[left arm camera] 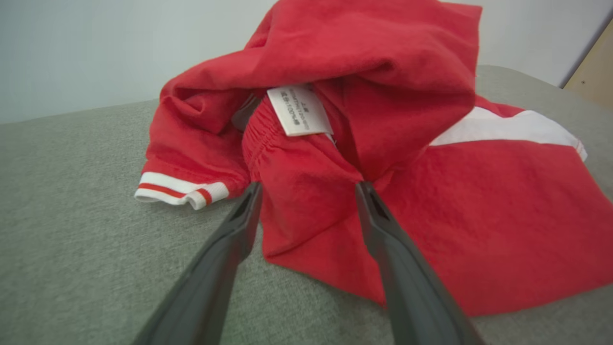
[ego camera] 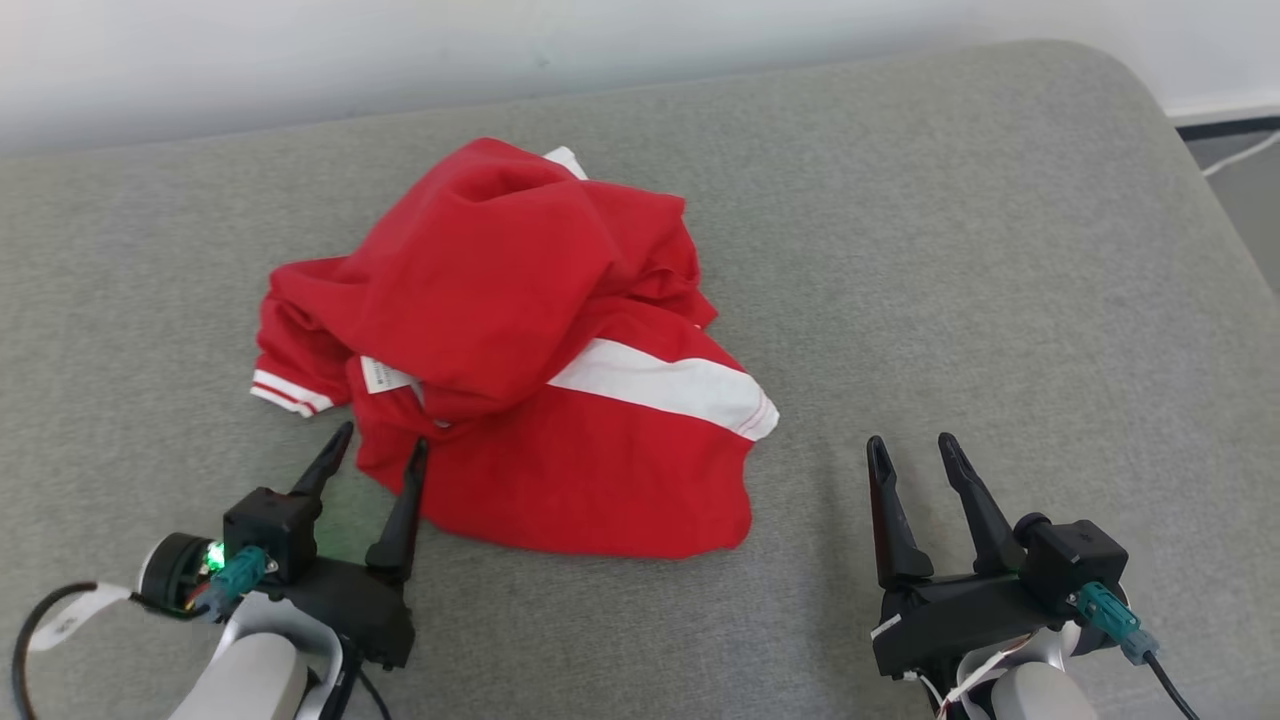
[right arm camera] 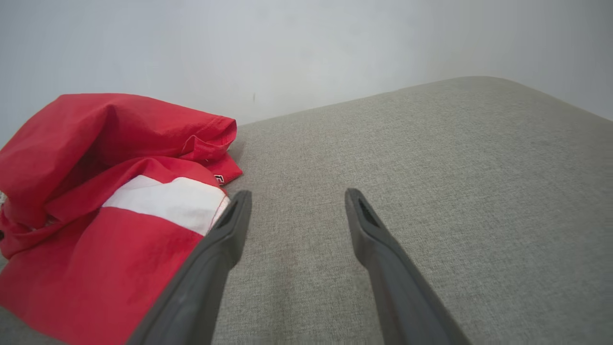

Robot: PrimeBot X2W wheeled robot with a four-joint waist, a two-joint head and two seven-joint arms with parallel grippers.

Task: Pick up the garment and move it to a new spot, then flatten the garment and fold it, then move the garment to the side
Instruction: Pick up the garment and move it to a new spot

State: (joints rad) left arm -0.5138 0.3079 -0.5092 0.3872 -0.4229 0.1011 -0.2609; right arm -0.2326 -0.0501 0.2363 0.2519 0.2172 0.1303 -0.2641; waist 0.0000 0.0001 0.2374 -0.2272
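- Red garment (ego camera: pixel 520 350) lies crumpled on the grey cushion (ego camera: pixel 950 250), left of centre.
- I see my left gripper (ego camera: pixel 384 437) wide open, tips at its near edge, holding nothing.
- My right gripper (ego camera: pixel 911 441) stands wide open too, empty, off to its right.

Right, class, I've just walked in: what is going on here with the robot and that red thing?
A robot faces a crumpled red garment with white stripes, heaped on a grey cushioned surface. Its left claw is open at the garment's near edge, gripping nothing. Its right claw, also open, hovers over bare cushion to the garment's right. The garment is not yet lifted, flattened or folded.
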